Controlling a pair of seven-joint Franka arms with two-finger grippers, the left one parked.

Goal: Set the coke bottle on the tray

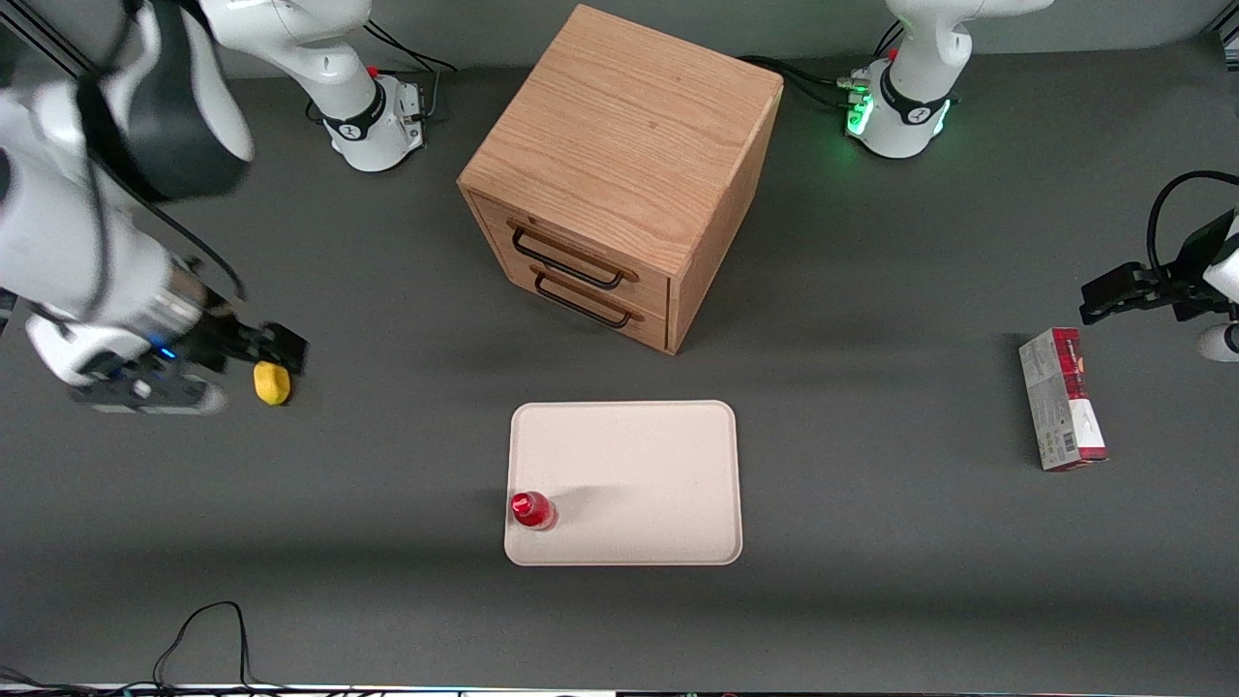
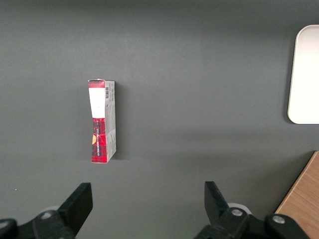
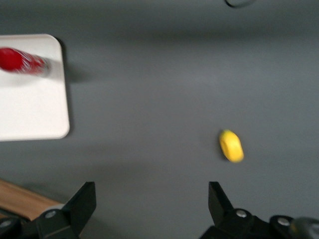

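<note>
Coke bottle stood upright on the tray, at the corner nearest the front camera on the working arm's side, just inside the rim. Right arm was raised over its own end of the table, well apart from the tray, wrist facing down. Gripper hung above bare tabletop, fingers spread wide, holding nothing, with a yellow lemon below it. Wooden drawer cabinet sat farther from the camera than the tray.

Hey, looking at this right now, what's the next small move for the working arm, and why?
Probably just lift the gripper a bit higher and hold clear. The coke bottle already stands upright on the tray, near a corner. The gripper is open, empty, well off toward the working arm's end, above the table near the lemon.
</note>
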